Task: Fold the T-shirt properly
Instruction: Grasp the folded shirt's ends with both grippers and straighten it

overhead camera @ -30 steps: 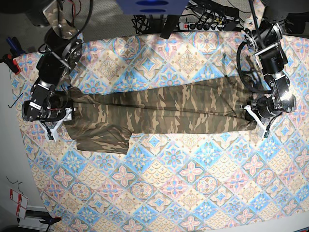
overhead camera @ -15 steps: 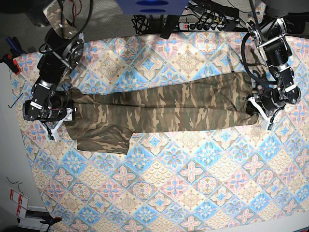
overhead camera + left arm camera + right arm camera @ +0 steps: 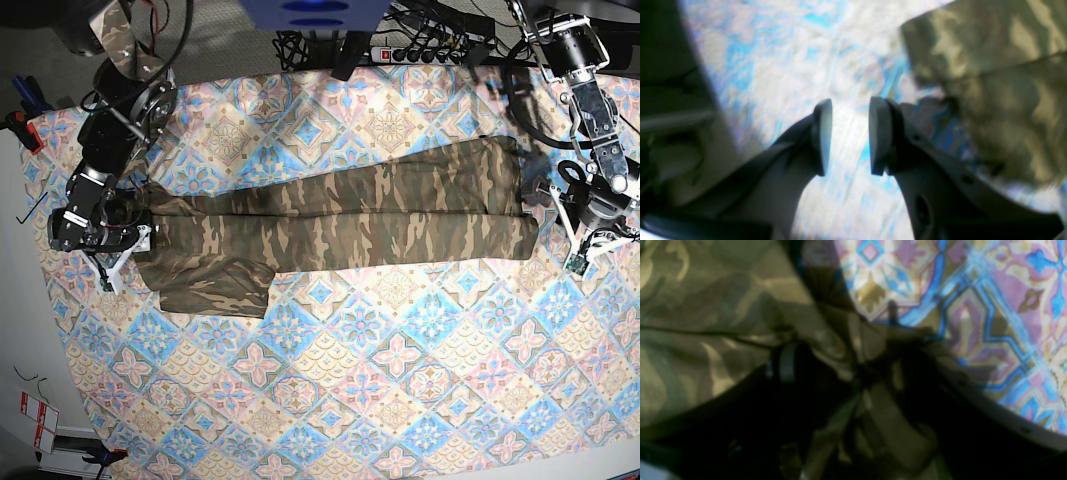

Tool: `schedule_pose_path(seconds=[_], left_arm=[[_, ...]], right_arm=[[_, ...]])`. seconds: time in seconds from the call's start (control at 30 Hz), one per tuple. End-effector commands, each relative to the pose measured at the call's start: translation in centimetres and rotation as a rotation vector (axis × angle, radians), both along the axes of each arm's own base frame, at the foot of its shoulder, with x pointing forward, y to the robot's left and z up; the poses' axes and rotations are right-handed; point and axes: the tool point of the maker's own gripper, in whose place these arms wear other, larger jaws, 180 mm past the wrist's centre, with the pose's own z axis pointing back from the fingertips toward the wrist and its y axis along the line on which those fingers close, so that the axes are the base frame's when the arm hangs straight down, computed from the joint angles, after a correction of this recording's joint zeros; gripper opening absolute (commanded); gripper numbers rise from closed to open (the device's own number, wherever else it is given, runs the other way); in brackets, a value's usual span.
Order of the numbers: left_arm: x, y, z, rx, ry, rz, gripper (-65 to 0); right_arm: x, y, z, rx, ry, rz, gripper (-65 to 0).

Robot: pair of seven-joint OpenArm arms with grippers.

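- We see the T-shirt (image 3: 340,230) laid out as a long, narrow band across the middle of the patterned tablecloth (image 3: 400,380), running from one arm to the other in the base view.
- The band shows a lengthwise fold line, and a wider flap of cloth sticks out below it at the end near the right arm.
- Our left gripper (image 3: 847,136) hangs over bare tablecloth just beside the shirt's end; in the left wrist view its two pads stand apart with only tablecloth between them, so it holds nothing.
- In that view the camouflage cloth (image 3: 1000,86) lies off to the side of the fingers (image 3: 821,133), not touching them as far as we can tell, though the picture is blurred.
- In the base view the left arm (image 3: 595,150) sits at the tablecloth's edge, clear of the shirt's end.
- Our right gripper (image 3: 118,250) rests at the opposite end of the shirt; in the right wrist view, bunched camouflage cloth (image 3: 846,363) is gathered into the dark fingers, so we read it as clamped on the shirt.
- A power strip (image 3: 430,50) and cables lie beyond the left edge of the tablecloth in the base view.
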Motion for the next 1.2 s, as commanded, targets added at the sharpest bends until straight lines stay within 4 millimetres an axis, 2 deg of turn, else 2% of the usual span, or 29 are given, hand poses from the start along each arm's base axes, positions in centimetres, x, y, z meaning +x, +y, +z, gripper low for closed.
schedule_pose_path(seconds=[0.0, 0.07, 0.1, 0.2, 0.3, 0.4, 0.57, 0.7, 0.73, 0.9, 1.0, 1.1, 1.17], left_arm=[[0.2, 0.8, 1.8, 0.049, -0.029, 0.012, -46.0], [0.1, 0.8, 2.8, 0.079, -0.026, 0.017, -46.0], [0.4, 0.7, 3.3, 0.100, -0.030, 0.013, -46.0], [1.2, 0.4, 4.1, 0.190, 0.005, 0.001, -46.0], [1.4, -0.6, 3.6, 0.240, 0.035, -0.022, -46.4], [2.0, -1.0, 4.0, 0.292, 0.035, -0.009, -46.4], [3.1, -2.1, 4.6, 0.331, 0.013, 0.027, -46.8], [4.8, -4.8, 4.0, 0.292, -0.068, -0.078, -46.8], [4.7, -5.8, 3.3, 0.264, -0.078, -0.105, -46.8], [4.8, -9.5, 1.3, 0.138, -0.145, -0.203, -46.8], [4.7, -10.7, 0.8, 0.098, -0.153, -0.202, -46.8], [4.7, -12.0, 0.4, 0.058, -0.158, -0.197, -46.3], [4.5, -12.3, 0.3, 0.019, -0.167, -0.171, -46.2]], right_arm=[[0.1, 0.7, -0.2, 0.009, 0.005, 0.004, -24.9], [0.3, 0.5, 0.1, 0.001, -0.002, 0.004, -24.9], [0.7, -0.1, 0.8, -0.019, -0.024, -0.001, -24.9], [2.0, -2.8, 5.0, -0.133, -0.100, -0.025, -24.9], [0.8, -5.1, 7.8, -0.240, -0.099, -0.054, -24.9], [1.1, -5.6, 10.3, -0.317, -0.104, -0.040, -24.9], [2.4, -4.9, 13.0, -0.393, -0.141, 0.016, -24.9], [2.6, -4.4, 14.8, -0.444, -0.138, 0.036, -24.9], [2.6, -4.2, 15.1, -0.454, -0.134, 0.045, -24.9], [3.6, -2.7, 15.7, -0.475, -0.148, 0.105, -24.9], [4.2, -1.6, 15.6, -0.441, -0.167, 0.164, -24.7], [6.0, -0.1, 16.4, -0.351, -0.257, 0.174, -24.5], [6.6, 0.4, 16.2, -0.295, -0.274, 0.173, -24.5]])
